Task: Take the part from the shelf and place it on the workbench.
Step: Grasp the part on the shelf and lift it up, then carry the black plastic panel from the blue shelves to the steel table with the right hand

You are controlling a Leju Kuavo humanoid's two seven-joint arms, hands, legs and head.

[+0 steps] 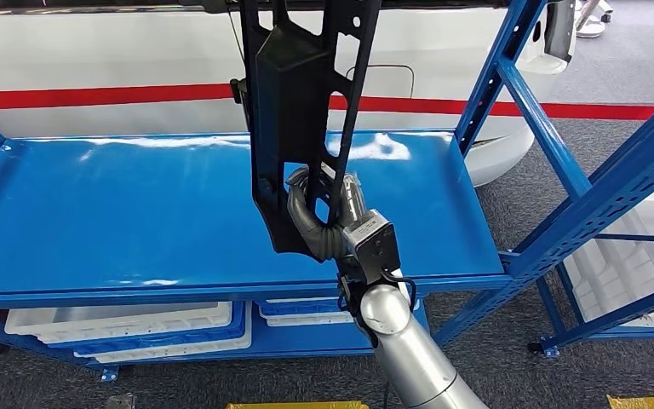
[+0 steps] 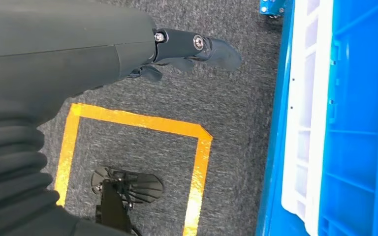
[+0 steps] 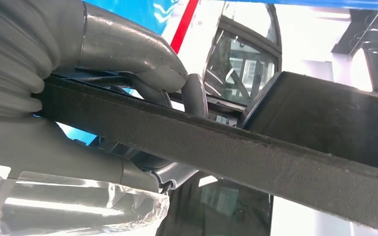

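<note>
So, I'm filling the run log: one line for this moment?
right hand: grips black part, raised over blue shelf | left hand: hangs over floor, holds nothing

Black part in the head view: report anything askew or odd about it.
The black part hangs upright above the blue shelf, tilted slightly, gripped near its lower end by the right hand. No damage is visible.

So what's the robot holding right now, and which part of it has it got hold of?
The right hand holds the long black part by a thin bar near its lower end, above the blue shelf. The left hand holds nothing.
</note>
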